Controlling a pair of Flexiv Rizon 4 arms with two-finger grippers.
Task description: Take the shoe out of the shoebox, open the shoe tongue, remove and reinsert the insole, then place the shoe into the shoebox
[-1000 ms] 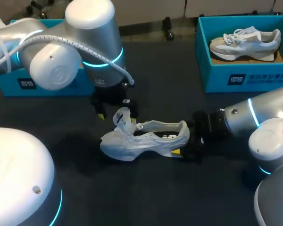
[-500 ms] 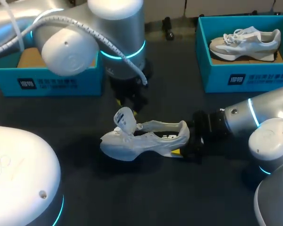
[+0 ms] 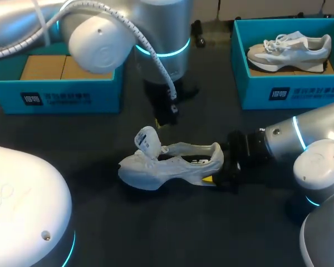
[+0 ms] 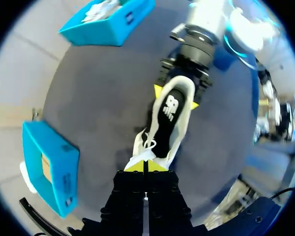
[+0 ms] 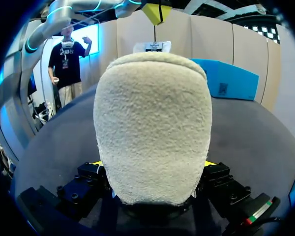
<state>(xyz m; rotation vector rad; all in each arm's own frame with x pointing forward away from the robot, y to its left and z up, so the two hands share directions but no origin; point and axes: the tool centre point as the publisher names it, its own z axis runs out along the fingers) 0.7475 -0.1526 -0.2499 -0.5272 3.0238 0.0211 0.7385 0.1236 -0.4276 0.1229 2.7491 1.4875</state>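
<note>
Two shoes [image 3: 172, 164] [image 3: 289, 49], two blue shoeboxes [image 3: 61, 99] [image 3: 292, 92], two robot arms [image 3: 100, 39] [image 3: 300, 139].

Right gripper [image 5: 152, 164] is clamped on the shoe [image 5: 152, 128]. The fuzzy off-white heel faces the camera and fills the gap between the fingers, with a sliver of yellow tip [image 5: 96, 163] showing against it on each side. Shoe sits on the dark table [image 5: 246, 132]. Past the shoe, left gripper [image 5: 157, 12] hangs above its far end, yellow tips pressed together, left arm [image 5: 64, 17] running off behind it. Blue box [image 5: 231, 78] sits further out on the table.
</note>
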